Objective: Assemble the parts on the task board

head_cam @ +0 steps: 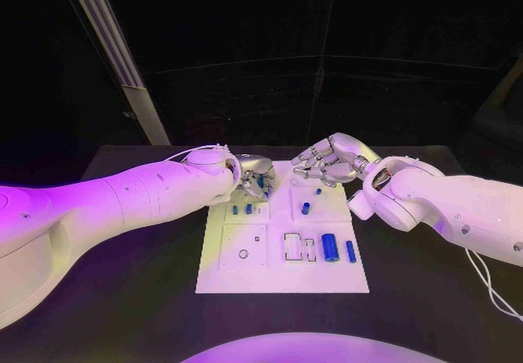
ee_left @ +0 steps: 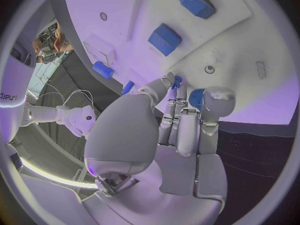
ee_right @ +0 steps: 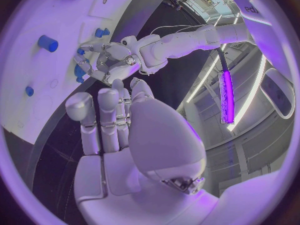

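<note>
Task board [head_cam: 278,276]: white rectangular plate, centre of the black table [head_cam: 131,318], long axis running from 12 to 6 o'clock in the head view.

Blue parts, near half of board: one thick cylinder [head_cam: 329,247] and one thin rod [head_cam: 351,251], lying side by side toward 4 o'clock from the board's centre, long axes both 12 to 6 o'clock, just apart from each other. A white rectangular frame piece [head_cam: 292,246] lies just beside the cylinder on its 9 o'clock side.

Blue parts, far half of board: two small pegs [head_cam: 236,210] near the 9 o'clock edge, close to the left hand; one small piece [head_cam: 307,207] near the middle; one small piece [head_cam: 317,190] toward 12 o'clock, just below the right hand.

Left hand [head_cam: 253,178]: over the far 9 o'clock corner of the board, fingers curled inward. The left wrist view shows a small blue part [ee_left: 195,98] pinched between the fingertips [ee_left: 219,97], with a second bit of blue [ee_left: 177,81] at another fingertip; the part's long axis cannot be told. Two blue blocks [ee_left: 165,39] lie on the board beyond the hand in that view.

Right hand [head_cam: 323,165]: over the far edge of the board at 12 o'clock, fingers spread and lightly bent, holding nothing. In the right wrist view its fingers [ee_right: 106,120] stand apart and bare, pointing toward the left hand.
</note>
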Controlling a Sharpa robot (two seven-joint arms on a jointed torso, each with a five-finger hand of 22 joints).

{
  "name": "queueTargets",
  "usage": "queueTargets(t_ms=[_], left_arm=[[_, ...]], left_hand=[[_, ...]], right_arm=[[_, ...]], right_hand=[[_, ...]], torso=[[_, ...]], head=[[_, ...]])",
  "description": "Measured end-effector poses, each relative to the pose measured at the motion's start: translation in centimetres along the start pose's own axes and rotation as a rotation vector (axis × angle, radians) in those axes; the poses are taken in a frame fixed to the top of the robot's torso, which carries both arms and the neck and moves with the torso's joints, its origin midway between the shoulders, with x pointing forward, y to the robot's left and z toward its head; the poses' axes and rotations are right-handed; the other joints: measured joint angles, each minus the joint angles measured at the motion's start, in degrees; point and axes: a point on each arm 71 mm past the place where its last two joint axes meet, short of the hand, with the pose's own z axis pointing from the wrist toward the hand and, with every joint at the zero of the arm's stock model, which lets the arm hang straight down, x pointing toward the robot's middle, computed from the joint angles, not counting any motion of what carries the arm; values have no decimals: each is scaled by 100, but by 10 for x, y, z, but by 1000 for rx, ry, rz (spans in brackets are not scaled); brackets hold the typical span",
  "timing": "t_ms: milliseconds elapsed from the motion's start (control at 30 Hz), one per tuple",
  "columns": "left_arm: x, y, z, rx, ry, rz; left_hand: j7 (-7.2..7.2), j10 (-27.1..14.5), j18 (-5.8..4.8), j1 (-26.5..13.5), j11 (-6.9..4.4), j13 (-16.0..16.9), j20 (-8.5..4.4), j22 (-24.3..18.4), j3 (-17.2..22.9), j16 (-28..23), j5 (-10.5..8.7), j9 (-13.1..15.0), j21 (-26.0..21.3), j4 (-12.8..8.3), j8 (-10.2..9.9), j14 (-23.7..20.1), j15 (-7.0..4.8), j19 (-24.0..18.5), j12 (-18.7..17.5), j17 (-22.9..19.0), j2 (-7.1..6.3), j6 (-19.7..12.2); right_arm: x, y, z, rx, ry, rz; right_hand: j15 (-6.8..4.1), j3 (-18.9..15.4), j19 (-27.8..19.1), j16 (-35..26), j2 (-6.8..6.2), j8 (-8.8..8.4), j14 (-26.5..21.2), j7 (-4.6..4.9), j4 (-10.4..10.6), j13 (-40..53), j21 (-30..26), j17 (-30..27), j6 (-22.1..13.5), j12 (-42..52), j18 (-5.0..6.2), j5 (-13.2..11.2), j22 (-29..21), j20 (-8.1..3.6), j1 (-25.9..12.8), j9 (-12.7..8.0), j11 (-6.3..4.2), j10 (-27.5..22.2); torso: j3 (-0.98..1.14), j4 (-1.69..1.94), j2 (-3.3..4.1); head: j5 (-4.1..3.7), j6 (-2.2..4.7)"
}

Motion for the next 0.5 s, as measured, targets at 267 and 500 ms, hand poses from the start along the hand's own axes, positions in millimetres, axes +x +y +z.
queueTargets(t_ms=[267, 500], left_arm=[[0, 0, 1, -7, 3, -2], [0, 1, 1, -12, 6, -3]], left_hand=[[-10, 61, 0, 9, -3, -21, -18, 88, 97, 8, 0, -17, 88, -15, -39, 0, 0, 18, -23, 14, 53, 54], [0, 144, 0, 91, 0, -69, -17, 273, 301, 28, 0, -37, 238, -110, -125, 0, 0, 58, -90, 29, 135, 102]], right_arm=[[0, 0, 0, 0, 0, 0], [0, 0, 0, 0, 0, 0]], right_hand=[[0, 0, 0, 0, 0, 0, 0, 0, 0, 0, 0, 0, 0, 0, 0, 0, 0, 0, 0, 0, 0, 0], [0, 0, 0, 0, 0, 0, 0, 0, 0, 1, 0, 0, 0, 0, 0, 0, 0, 0, 0, 0, 0, 0]], torso=[[-1, 0, -1], [-2, 0, -3]], head=[[-1, -3], [-1, 1]])
